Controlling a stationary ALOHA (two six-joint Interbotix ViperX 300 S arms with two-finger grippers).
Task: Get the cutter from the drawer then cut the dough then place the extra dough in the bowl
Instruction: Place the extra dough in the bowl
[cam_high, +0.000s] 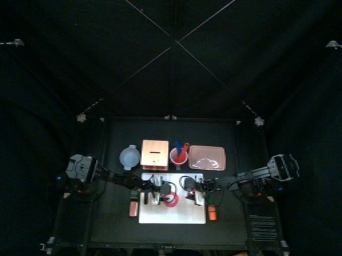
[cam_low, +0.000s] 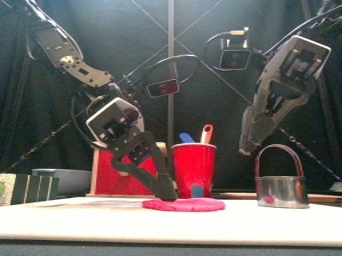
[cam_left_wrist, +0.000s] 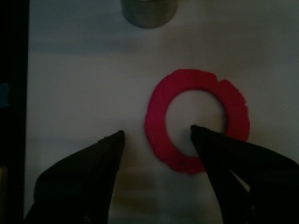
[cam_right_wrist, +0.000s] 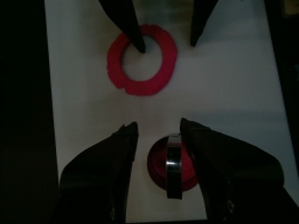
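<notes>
**Both grippers open over the cutting board, one at the dough and one by the cutter.** On my screens the left gripper (cam_left_wrist: 155, 136) is down at the white cutting board (cam_right_wrist: 79, 114). Its jaws are spread wide and straddle one side of the red dough ring (cam_left_wrist: 159, 112). One jaw tip stands outside the ring and the other sits over its hole. I cannot tell whether either tip touches the dough. The ring lies flat near the board's middle, closed all round, with a rough outer edge.

The right gripper (cam_right_wrist: 158, 125) hangs above the board, jaws likewise apart and holding nothing. Through its wrist camera I see the round metal cutter (cam_low: 281, 189) from above, framed between the two jaws, with pink dough showing inside its rim. From the front, the cutter stands on the board to the right of the ring and apart from it, its wire handle upright. The right gripper's tips are higher than the cutter's metal ring, on the side nearer the dough ring.

Behind the board, a row of things runs along the back of the table. The blue-grey bowl (cam_high: 127, 155) is at the left, and next to it is the pale wooden box (cam_low: 107, 166) with its red front. Then comes the red cup (cam_low: 194, 168), holding a blue toy knife (cam_low: 186, 138) and a red toy knife (cam_low: 206, 132). The pink tray (cam_high: 210, 158) is at the right. The bowl sits off the board, well apart from both the ring and the cutter.
</notes>
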